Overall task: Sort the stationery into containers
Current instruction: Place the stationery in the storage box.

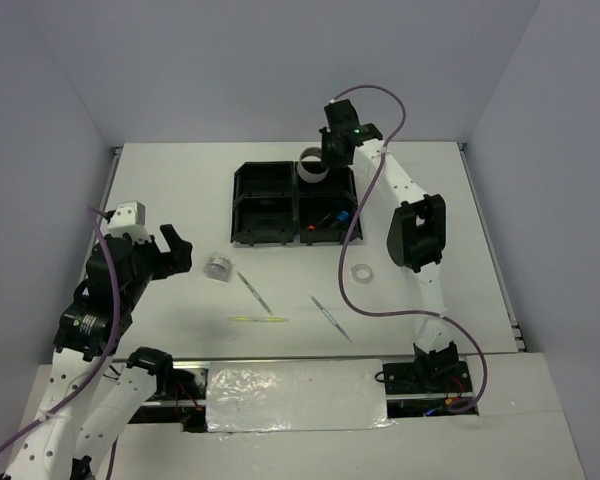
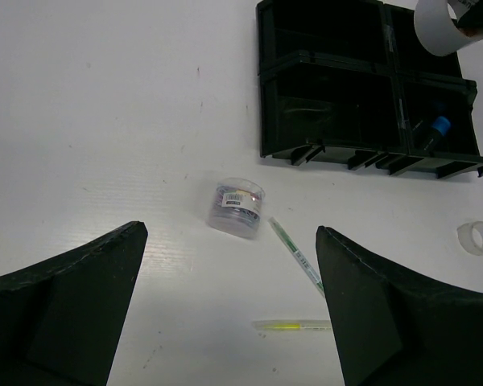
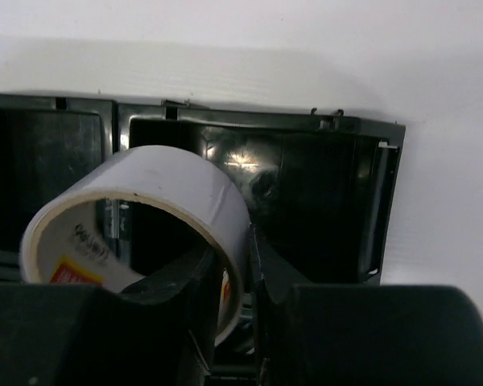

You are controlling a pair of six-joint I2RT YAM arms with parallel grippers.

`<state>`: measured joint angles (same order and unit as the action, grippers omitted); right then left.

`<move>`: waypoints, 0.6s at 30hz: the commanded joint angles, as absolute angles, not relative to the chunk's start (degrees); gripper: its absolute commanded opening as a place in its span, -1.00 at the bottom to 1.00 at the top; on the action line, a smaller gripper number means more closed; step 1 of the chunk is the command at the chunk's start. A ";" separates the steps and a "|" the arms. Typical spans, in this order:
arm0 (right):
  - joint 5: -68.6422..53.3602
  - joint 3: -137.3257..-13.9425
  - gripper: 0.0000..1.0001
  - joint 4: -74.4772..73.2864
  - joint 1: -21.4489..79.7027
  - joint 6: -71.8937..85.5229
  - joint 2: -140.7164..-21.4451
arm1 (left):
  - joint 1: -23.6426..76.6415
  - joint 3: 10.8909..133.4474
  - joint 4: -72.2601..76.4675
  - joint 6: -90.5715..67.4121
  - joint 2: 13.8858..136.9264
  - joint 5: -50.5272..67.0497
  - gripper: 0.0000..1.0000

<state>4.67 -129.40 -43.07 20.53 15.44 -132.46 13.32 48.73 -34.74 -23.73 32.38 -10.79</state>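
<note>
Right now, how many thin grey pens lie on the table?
2. One pen lies just right of the clear tub; the other pen lies farther right. More may hide in the tray.

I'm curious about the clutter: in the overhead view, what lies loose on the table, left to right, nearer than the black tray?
Clear round tub → thin grey pen → yellow-green stick → second grey pen → clear tape ring.

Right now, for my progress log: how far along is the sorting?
Done: highlighters lie in the near-right compartment of the tray. In hand: the right gripper holds a white tape roll over the far compartments. Remaining: a clear tub, two pens, a yellow-green stick and a clear tape roll on the table.
</note>
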 commanded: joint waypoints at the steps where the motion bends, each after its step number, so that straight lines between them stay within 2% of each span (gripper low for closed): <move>1: 7.12 -130.25 -0.48 -43.15 20.48 15.91 -131.31 | 13.62 48.60 -32.26 -22.15 31.64 -10.11 0.99; 6: 7.64 -130.08 -0.30 -43.85 20.65 15.21 -131.92 | 13.62 48.60 -32.26 -22.15 31.12 -10.02 0.99; 10: 8.44 -129.81 -0.01 -44.21 20.65 14.68 -132.01 | 13.62 48.52 -32.17 -22.15 30.41 -10.02 0.99; 15: 8.35 -128.15 0.00 -43.60 20.65 14.33 -127.63 | 13.62 48.52 -32.08 -22.15 30.41 -9.84 0.99; 18: 7.91 -119.40 0.00 -40.79 20.65 13.80 -120.17 | 13.62 48.69 -32.17 -22.06 30.41 -9.93 0.99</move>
<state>7.31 -124.51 -43.13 20.73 14.85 -129.51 13.34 48.71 -34.70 -23.70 30.81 -10.55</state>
